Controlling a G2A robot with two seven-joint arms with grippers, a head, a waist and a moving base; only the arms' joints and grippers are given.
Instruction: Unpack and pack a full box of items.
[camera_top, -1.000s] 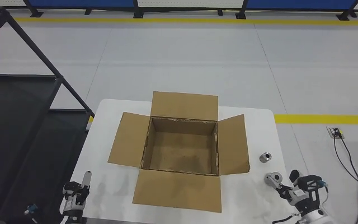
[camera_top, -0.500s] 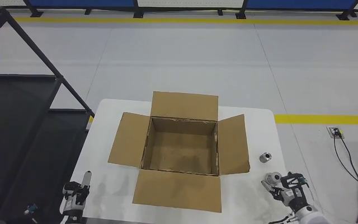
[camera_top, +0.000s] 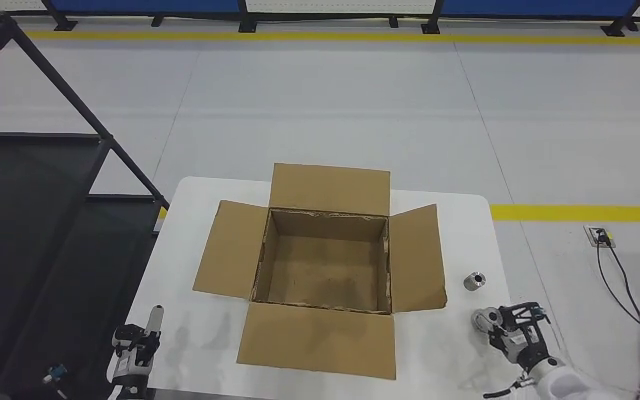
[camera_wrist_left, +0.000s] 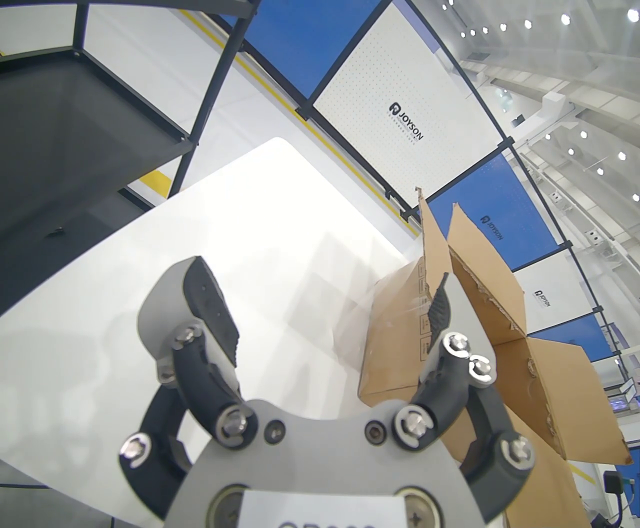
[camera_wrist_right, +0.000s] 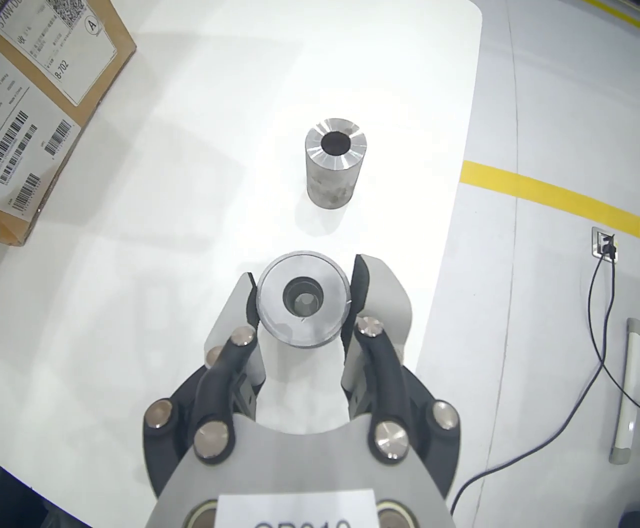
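- Cardboard box (camera_top: 325, 265) sits mid-table on the white table (camera_top: 200, 330), open at the top. All four flaps are folded outward and its brown floor shows in the top view.
- Printed shipping labels (camera_wrist_right: 30, 95) are stuck on the box's outer side facing the right arm.
- Right gripper (camera_wrist_right: 305, 290) is over the table's near right corner, well apart from the box. Top view places it at (camera_top: 510, 325).
- Its two fingers are pressed against opposite sides of a bored metal cylinder (camera_wrist_right: 280, 310), pinching it upright with the hole facing up. The cylinder also shows in the top view (camera_top: 487, 319). Cannot tell whether its base touches the table.
- Second metal cylinder (camera_wrist_right: 334, 167) stands upright on the table, bore up, just beyond the held one and apart from it. In the top view (camera_top: 473, 281) it lies near the box's right flap, between that flap and the table's right edge.
- Left gripper (camera_wrist_left: 320, 295) is at the table's near left corner, also seen in the top view (camera_top: 152, 322). Its fingers are spread wide with nothing between them. It points across the tabletop toward the table's far side, left of the box and well apart from it.
- Black metal rack (camera_top: 60, 200) stands beside the table on the left.
- Yellow floor line (camera_top: 560, 212) runs off to the right. A floor socket (camera_top: 600, 237) with a black cable lies below it.
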